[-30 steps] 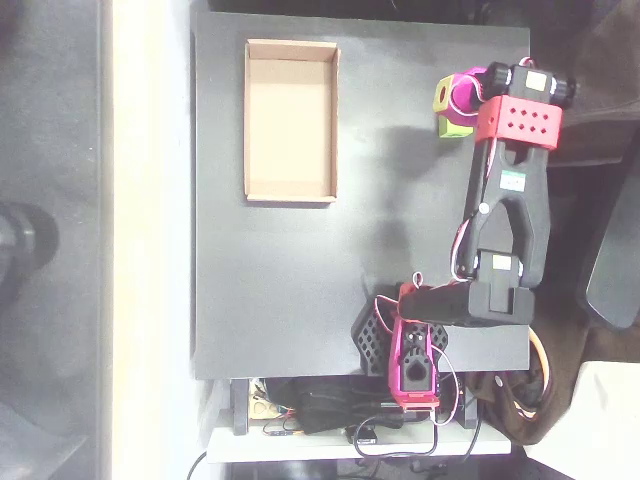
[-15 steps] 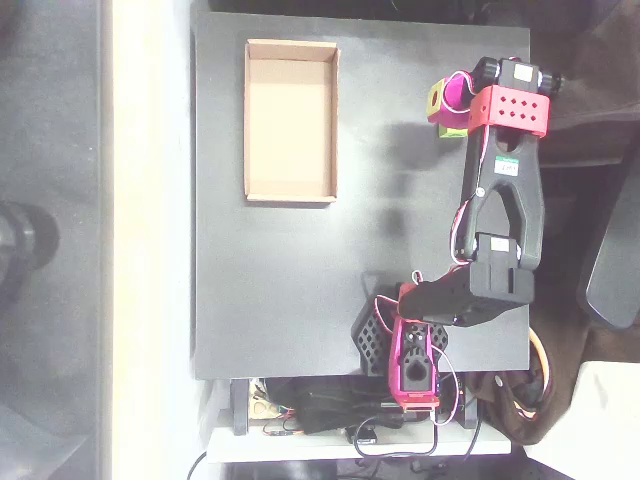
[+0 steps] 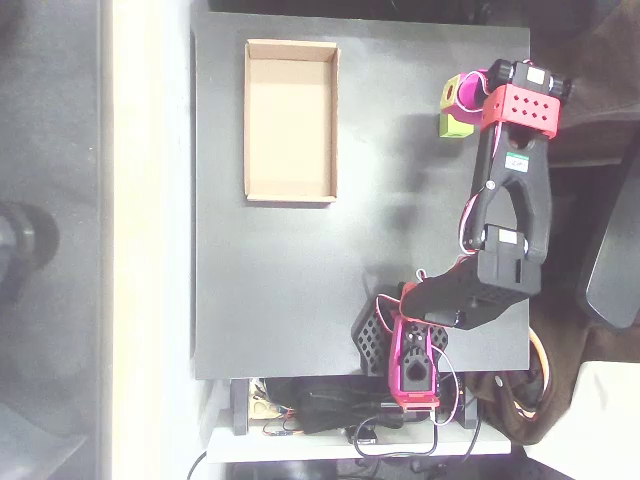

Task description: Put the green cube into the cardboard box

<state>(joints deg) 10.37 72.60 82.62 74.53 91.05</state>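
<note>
Overhead view: gripper (image 3: 458, 100) sitting at upper right of frame, magenta tip pressing against green cube (image 3: 452, 123). Cube lying on black table (image 3: 270, 290), partly tucked under tip. Claw spread unclear from above; cannot tell if grasping. Cardboard box (image 3: 249, 120) waiting in upper left, well apart. Step seeming: securing cube. Next: lifting, carrying leftward over box.

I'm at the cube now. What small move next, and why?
Probably close and lift a little. In the overhead view the hand sits at the green cube, too tight to tell if it grips, while the cardboard box lies well left with nothing in it.
</note>
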